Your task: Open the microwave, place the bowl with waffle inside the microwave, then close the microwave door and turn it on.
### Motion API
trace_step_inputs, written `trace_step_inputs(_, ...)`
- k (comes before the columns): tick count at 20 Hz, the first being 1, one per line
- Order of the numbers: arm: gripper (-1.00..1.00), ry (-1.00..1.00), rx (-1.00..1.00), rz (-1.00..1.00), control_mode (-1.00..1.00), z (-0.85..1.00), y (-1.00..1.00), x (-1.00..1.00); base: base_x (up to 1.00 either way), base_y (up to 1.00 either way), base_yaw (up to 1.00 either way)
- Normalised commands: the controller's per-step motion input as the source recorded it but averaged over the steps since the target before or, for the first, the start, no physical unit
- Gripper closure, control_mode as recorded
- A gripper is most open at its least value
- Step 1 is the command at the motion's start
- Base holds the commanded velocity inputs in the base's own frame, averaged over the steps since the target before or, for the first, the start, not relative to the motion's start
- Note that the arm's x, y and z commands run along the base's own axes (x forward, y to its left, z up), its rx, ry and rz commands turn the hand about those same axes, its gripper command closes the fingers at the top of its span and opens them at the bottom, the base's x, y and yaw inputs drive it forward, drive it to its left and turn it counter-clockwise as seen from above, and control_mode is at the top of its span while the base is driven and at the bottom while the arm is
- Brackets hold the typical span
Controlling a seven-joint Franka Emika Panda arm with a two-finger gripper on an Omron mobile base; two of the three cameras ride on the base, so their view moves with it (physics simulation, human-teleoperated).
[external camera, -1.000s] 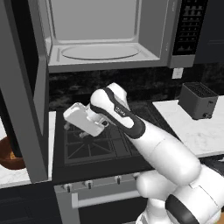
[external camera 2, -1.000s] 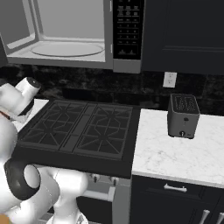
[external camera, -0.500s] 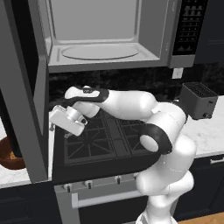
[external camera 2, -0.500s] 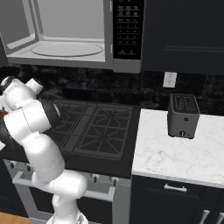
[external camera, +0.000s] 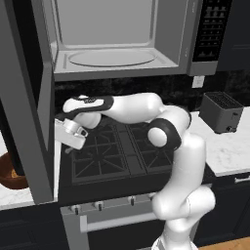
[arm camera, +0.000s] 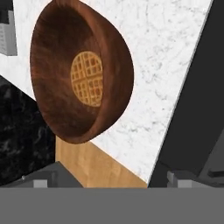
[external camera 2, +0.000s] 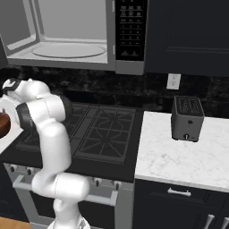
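Note:
The microwave (external camera: 112,53) hangs above the stove with the microwave door (external camera: 29,97) swung wide to the left. Beyond that door, the reddish-brown bowl (external camera: 10,171) stands on the white counter at the far left. The hand view looks into the bowl (arm camera: 81,72), where the round golden waffle (arm camera: 87,78) lies flat on the bottom. My gripper (external camera: 66,139) hangs low beside the door's edge, over the stove's left side, pointing towards the bowl and some way short of it. In the hand view my gripper (arm camera: 111,181) is open and holds nothing. A sliver of the bowl (external camera 2: 2,124) shows at the frame's edge.
The open door stands between the arm and the bowl's counter. A black gas stove (external camera: 122,151) lies under the arm. A dark grey toaster (external camera 2: 188,118) stands on the marble counter (external camera 2: 179,156) to the right. The button panel (external camera 2: 129,27) is at the microwave's right.
The arm has swung left and stretched out; the hand moved from over the stove's middle down to the open door's edge, nearer the bowl. The jaws stayed open.

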Motion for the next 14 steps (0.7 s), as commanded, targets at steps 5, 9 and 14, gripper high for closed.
trace_step_inputs(5, -1.0, -0.04, -0.07, 0.01, -1.0, -0.35, 0.56, 0.27, 0.0, 0.0, 0.0)
trace_step_inputs(9, -1.0, -0.2, -0.06, 0.0, -1.0, -0.09, 0.31, 0.11, 0.0, 0.0, 0.0)
trace_step_inputs(14, -1.0, -0.05, -0.08, -0.01, -1.0, -0.02, 0.28, 0.04, 0.0, 0.0, 0.0)
